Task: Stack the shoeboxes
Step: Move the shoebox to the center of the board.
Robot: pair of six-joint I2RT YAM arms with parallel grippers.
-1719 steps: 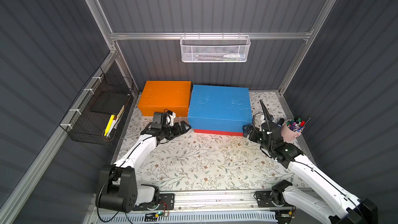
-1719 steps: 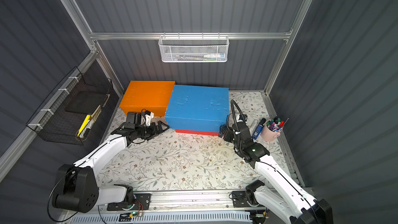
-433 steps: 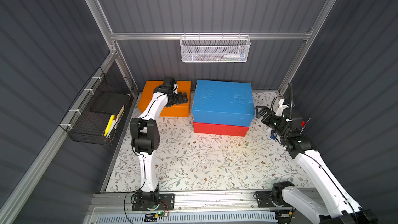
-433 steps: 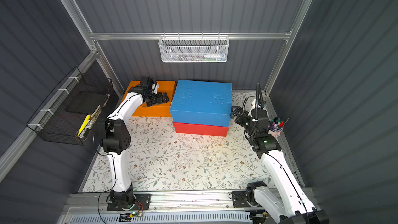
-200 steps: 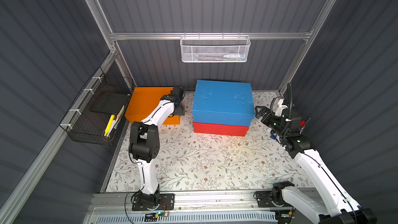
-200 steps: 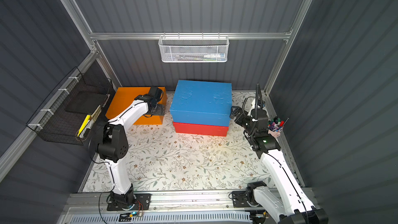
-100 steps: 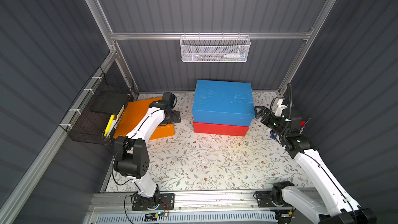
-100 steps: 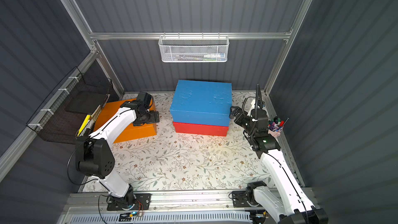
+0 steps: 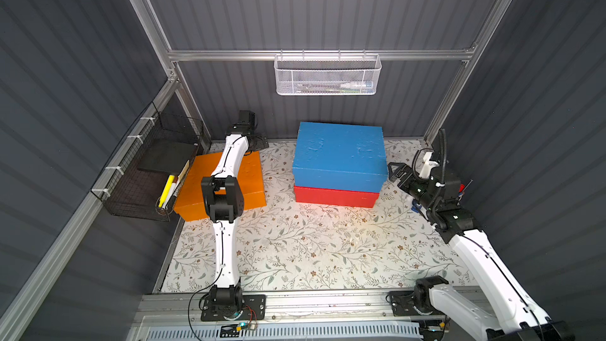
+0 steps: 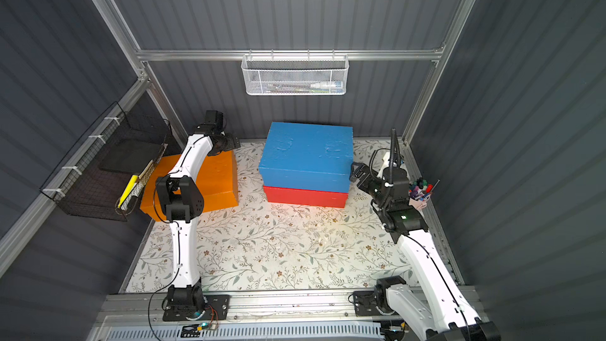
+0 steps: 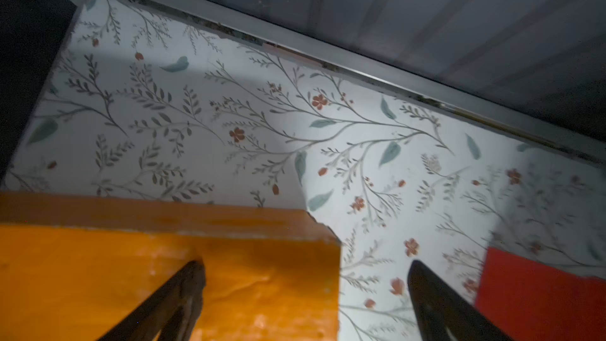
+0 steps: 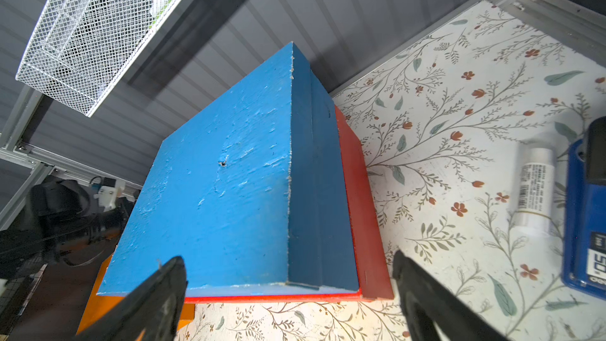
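Note:
The blue shoebox (image 9: 339,155) (image 10: 306,155) lies on top of the red shoebox (image 9: 334,196) (image 10: 305,197) at the back middle of the floral mat. The orange shoebox (image 9: 252,178) (image 10: 219,175) lies alone on the mat at the left, beside the wire basket. My left gripper (image 9: 259,142) (image 11: 305,265) hovers open at the orange box's far right corner, one finger over its lid (image 11: 131,273), the other over the mat. My right gripper (image 9: 393,172) (image 12: 288,257) stands open just right of the blue box's end (image 12: 223,191), holding nothing.
A black wire basket (image 9: 141,188) with a black slab and a yellow marker hangs on the left wall. A white mesh basket (image 9: 328,77) hangs on the back wall. A pen cup (image 10: 419,196), a white tube (image 12: 534,185) and a blue object (image 12: 587,211) sit by the right arm.
The orange box has slid from the back left corner forward along the left wall and turned. My left gripper has since drawn back to its far end. The right arm has stayed still.

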